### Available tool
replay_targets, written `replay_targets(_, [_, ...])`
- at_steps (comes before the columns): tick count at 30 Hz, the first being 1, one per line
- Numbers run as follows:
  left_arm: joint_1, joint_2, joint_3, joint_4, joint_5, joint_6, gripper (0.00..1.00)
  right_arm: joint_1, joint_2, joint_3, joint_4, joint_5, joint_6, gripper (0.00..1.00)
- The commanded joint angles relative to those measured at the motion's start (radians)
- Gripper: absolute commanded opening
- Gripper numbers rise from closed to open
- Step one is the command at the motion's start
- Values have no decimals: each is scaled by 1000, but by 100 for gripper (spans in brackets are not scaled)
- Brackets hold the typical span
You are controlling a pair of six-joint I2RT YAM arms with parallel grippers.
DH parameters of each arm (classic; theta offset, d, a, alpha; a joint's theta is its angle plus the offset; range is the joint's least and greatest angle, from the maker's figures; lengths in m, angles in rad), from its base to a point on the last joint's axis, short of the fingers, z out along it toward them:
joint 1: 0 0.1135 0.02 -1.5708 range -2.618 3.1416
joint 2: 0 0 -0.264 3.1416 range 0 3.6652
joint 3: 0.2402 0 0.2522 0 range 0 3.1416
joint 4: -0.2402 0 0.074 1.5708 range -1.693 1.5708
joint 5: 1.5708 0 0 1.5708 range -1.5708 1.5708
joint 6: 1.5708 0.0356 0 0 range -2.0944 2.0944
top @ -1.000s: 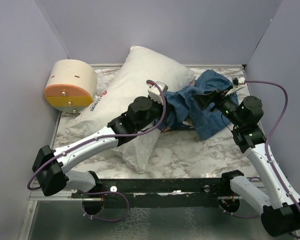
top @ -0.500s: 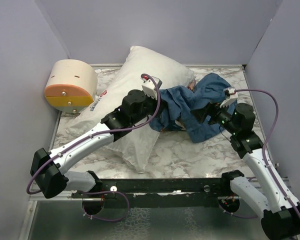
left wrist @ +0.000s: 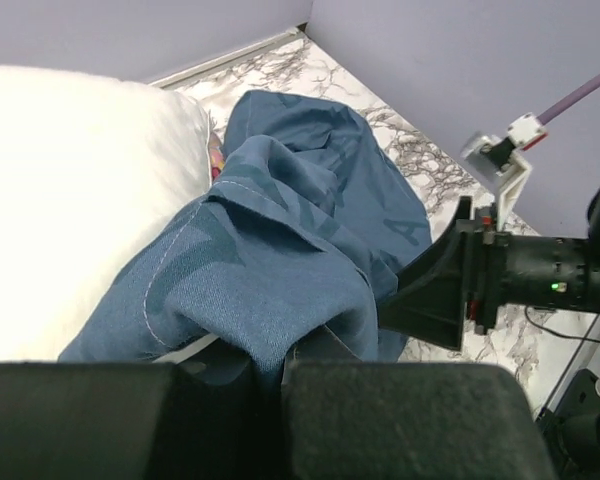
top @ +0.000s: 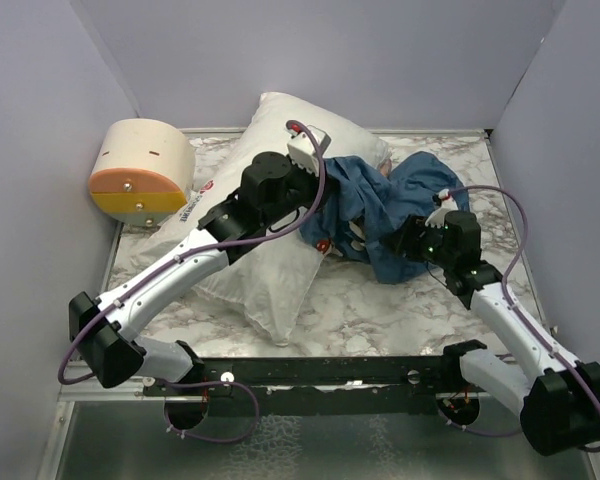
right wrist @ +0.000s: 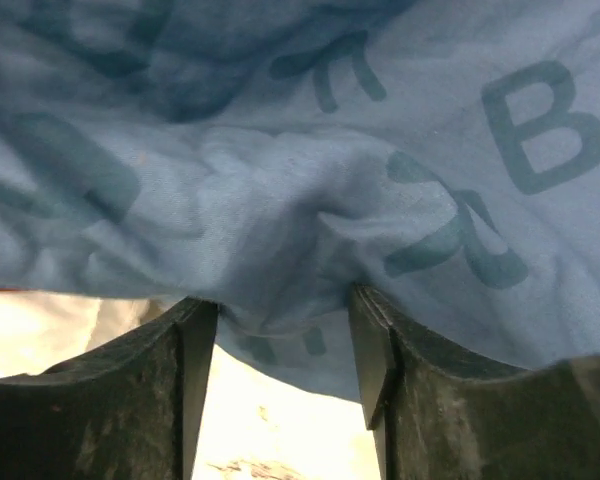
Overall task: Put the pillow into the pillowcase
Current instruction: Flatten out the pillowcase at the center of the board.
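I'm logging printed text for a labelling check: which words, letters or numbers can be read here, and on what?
"B": on the pillowcase, right wrist view.
Other letters on it: creased, not readable for sure.
Red printed label on the pillow: too small to read.

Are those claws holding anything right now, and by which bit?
The left gripper pinches the pillowcase by a stitched edge fold. The right gripper stands open around a bunch of it; whether it grips cannot be told.
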Motion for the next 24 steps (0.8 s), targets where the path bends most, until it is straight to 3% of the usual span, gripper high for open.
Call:
replay_targets(1, [10, 30, 112, -19, 44, 56, 0, 1, 82, 25, 121, 24, 4, 38])
replay_targets(3, [12, 49, 165, -42, 43, 80, 0, 0, 87, 76, 118, 39, -3, 9])
replay_targets(4, [14, 61, 196, -53, 39, 92, 0, 1, 70, 99, 112, 59, -7, 2])
replay_targets(8, [21, 138, 363, -83, 57, 121, 0, 1, -76, 214, 80, 213, -32, 1])
replay_targets(12, [20, 278, 607, -88, 197, 89, 0, 1, -174, 379, 37, 375, -54, 1])
replay_targets(16, [-9, 496, 933, -106, 361, 7, 0, 1, -225, 529, 30, 531, -76, 1])
replay_targets(20, [-103, 736, 1271, -79, 425, -34, 0, 0, -229, 656, 55, 641, -151, 1])
replay_targets(24, [-168, 803, 1300, 143, 427, -112, 0, 0, -199, 748, 111, 742, -263, 1])
